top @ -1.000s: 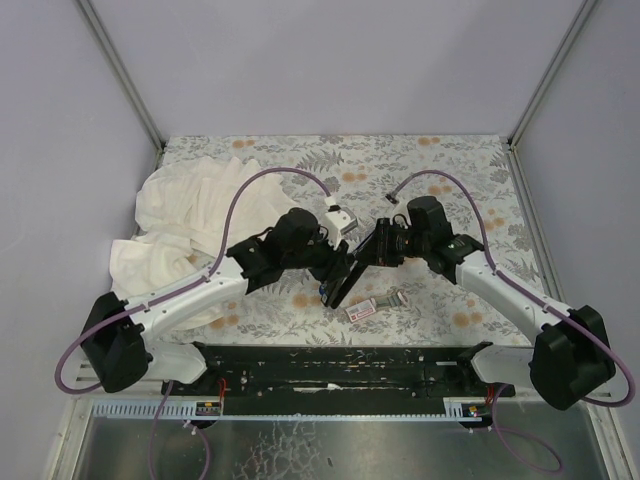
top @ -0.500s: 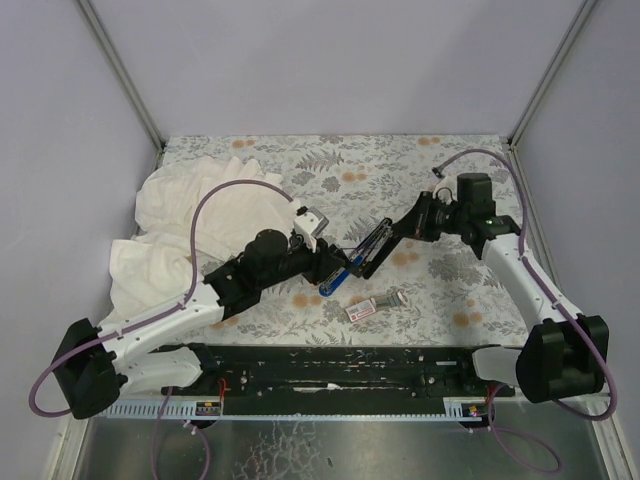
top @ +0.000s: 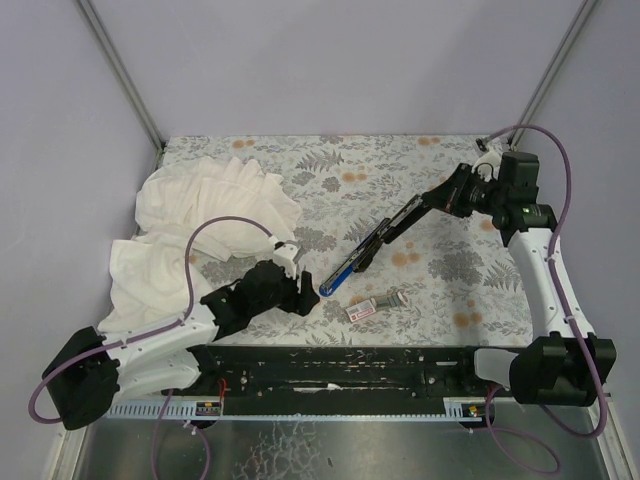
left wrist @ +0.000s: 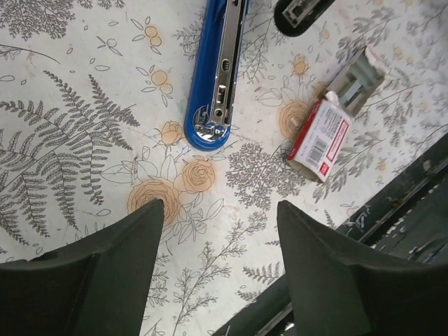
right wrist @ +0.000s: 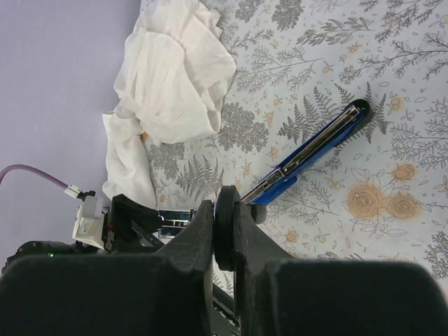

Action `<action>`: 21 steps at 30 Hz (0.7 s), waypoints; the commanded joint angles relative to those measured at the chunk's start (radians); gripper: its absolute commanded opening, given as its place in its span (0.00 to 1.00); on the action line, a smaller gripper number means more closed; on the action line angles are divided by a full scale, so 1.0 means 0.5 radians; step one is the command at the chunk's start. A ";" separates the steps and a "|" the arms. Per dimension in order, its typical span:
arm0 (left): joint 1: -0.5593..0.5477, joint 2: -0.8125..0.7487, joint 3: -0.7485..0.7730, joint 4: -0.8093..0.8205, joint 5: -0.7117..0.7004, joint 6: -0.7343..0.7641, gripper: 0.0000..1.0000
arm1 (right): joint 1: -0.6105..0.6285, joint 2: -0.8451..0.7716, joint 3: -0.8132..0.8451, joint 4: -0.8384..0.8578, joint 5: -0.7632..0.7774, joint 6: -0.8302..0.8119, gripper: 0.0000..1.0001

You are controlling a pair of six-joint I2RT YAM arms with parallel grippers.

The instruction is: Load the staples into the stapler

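Observation:
The blue and black stapler [top: 365, 248] slants across the middle of the mat, its blue front end [left wrist: 213, 77] with the metal channel facing up. My right gripper [top: 440, 197] is shut on the stapler's black far end [right wrist: 224, 224]. The rest of the stapler [right wrist: 315, 150] runs away beyond my fingers. My left gripper [top: 305, 295] hangs open just short of the blue tip, fingers [left wrist: 119, 259] apart over bare mat and holding nothing. The staples lie right of the tip: a white box with a red label [left wrist: 320, 138] and a grey strip [left wrist: 357, 77].
A crumpled white cloth [top: 200, 220] covers the left of the flowered mat [top: 450, 280]. The black base rail [top: 340, 365] runs along the near edge, close below the staple box. Grey walls enclose the back and sides.
My left gripper has opened, let go of the stapler and drawn back toward the near left. My right arm has swung right and away, carrying the stapler's black end with it.

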 commanded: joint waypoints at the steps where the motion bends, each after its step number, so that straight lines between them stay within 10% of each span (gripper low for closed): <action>1: -0.002 -0.166 -0.028 0.023 -0.059 -0.104 0.67 | -0.001 -0.070 0.097 0.041 -0.130 0.061 0.00; 21: -0.005 0.137 0.241 0.309 0.291 -0.037 0.74 | 0.052 0.028 -0.713 0.788 -0.526 0.383 0.00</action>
